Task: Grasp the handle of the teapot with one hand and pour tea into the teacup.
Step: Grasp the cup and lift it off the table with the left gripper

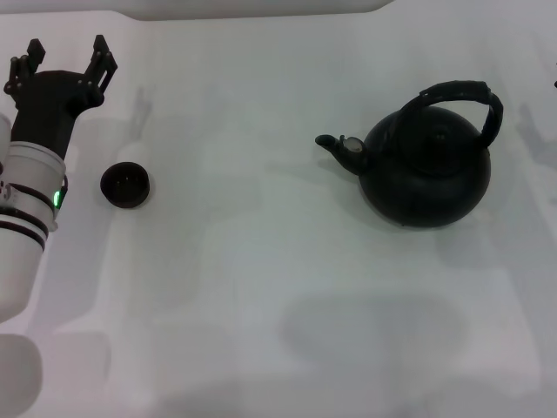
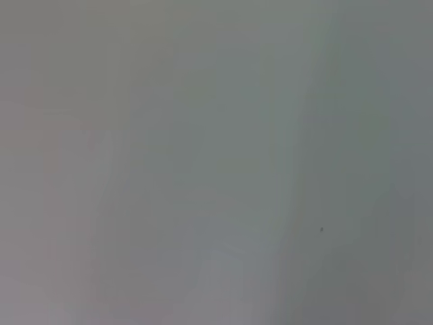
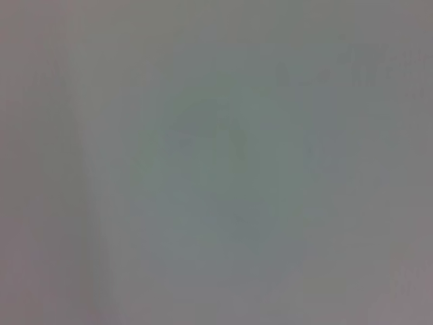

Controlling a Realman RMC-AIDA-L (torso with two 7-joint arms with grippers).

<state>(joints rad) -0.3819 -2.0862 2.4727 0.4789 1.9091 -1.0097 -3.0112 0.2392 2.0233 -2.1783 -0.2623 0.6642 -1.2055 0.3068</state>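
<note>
In the head view the black teapot (image 1: 426, 170) stands upright on the white table at the right, its spout (image 1: 335, 145) pointing left. Its thick arched handle (image 1: 459, 93) spans the top. The small black teacup (image 1: 126, 185) sits upright at the left, far from the teapot. My left gripper (image 1: 68, 54) is open and empty at the far left, just behind and left of the teacup, not touching it. My right gripper is out of view. Both wrist views show only plain grey surface.
The white table (image 1: 278, 287) spreads around both objects. A pale raised edge (image 1: 261, 9) runs along the back. The gap between teacup and teapot holds nothing else.
</note>
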